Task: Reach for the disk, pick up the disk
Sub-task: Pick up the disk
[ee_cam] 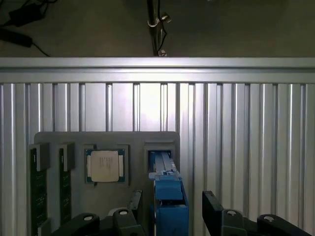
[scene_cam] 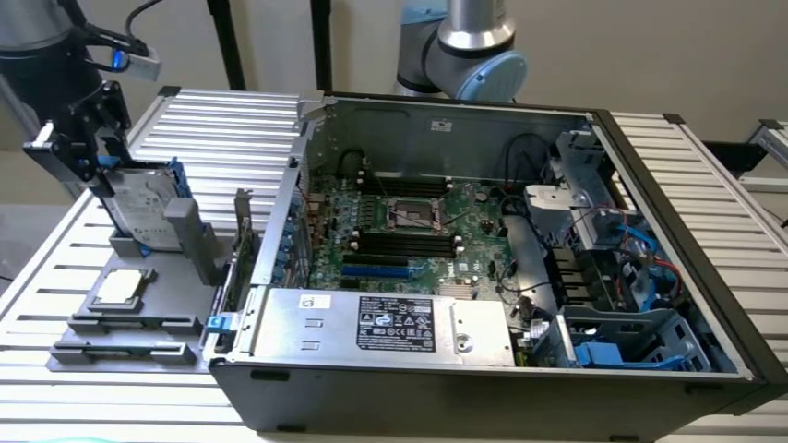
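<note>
The disk [scene_cam: 142, 208], a silver-grey hard drive with a white label and blue rails, stands on edge and slightly tilted in a slot of the grey fixture [scene_cam: 148, 325] at the exterior view's left. My gripper [scene_cam: 105, 171] is at the disk's upper end. In the wrist view the disk's blue rail edge [ee_cam: 170, 199] runs between my black fingers [ee_cam: 212, 210]. My gripper [ee_cam: 170, 211] is open, with a visible gap on each side of the disk.
A small square CPU chip [scene_cam: 120, 288] [ee_cam: 105, 165] and green memory sticks [ee_cam: 37, 191] lie on the same fixture. The open computer case [scene_cam: 493, 240] with its blue-grey drive cage [scene_cam: 628, 341] takes the exterior view's right. Everything rests on a slatted aluminium table [ee_cam: 246, 123].
</note>
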Motion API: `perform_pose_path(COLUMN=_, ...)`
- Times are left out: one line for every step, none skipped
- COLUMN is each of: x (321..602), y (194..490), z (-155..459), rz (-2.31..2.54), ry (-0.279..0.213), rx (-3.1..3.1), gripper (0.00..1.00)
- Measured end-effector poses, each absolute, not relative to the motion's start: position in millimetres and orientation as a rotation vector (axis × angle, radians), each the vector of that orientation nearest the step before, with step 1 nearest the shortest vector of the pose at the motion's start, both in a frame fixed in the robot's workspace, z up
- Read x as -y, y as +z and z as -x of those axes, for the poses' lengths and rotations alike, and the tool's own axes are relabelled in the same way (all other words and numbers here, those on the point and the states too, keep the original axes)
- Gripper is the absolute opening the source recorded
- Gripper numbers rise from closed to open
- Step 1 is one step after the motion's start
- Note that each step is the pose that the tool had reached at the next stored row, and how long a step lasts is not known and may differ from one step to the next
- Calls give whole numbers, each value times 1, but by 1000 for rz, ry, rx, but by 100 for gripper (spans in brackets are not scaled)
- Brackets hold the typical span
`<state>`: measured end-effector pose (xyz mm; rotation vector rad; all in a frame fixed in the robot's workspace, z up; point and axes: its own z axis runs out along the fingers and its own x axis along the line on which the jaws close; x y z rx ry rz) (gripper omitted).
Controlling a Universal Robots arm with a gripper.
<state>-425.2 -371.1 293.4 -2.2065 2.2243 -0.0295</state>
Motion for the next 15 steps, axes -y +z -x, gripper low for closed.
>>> perform_pose_path(x=371, y=293, z=425, rz=2207, ry=-30, rx=-2224, gripper=60)
perform_pose_path(x=371, y=293, z=425, rz=2208, ry=-30, rx=-2223, gripper=60)
perform_pose_path(x=371, y=292, z=425, rz=2209, ry=-30, rx=-2222, gripper=60)
perform_pose_path(x=371, y=292, z=425, rz=2210, ry=-29, rx=-2221, gripper=60)
perform_pose_path(x=371, y=292, z=425, rz=2211, ry=-30, rx=-2220, gripper=60)
perform_pose_path(x=371, y=291, z=425, rz=2212, ry=-29, rx=-2219, gripper=58)
perform_pose_path(x=371, y=291, z=425, rz=2213, ry=-29, rx=-2218, gripper=58)
perform_pose_path(x=371, y=291, z=425, rz=2213, ry=-29, rx=-2218, gripper=51)
perform_pose_path(x=371, y=291, z=425, rz=2214, ry=-29, rx=-2217, gripper=51)
perform_pose_path(x=371, y=291, z=425, rz=2214, ry=-30, rx=-2217, gripper=44)
perform_pose_path(x=371, y=291, z=425, rz=2214, ry=-29, rx=-2217, gripper=44)
perform_pose_path(x=371, y=291, z=425, rz=2214, ry=-30, rx=-2216, gripper=44)
perform_pose_path(x=371, y=291, z=425, rz=2214, ry=-29, rx=-2217, gripper=44)
perform_pose_path(x=371, y=291, z=425, rz=2214, ry=-30, rx=-2216, gripper=44)
perform_pose_path(x=371, y=291, z=425, rz=2214, ry=-30, rx=-2217, gripper=44)
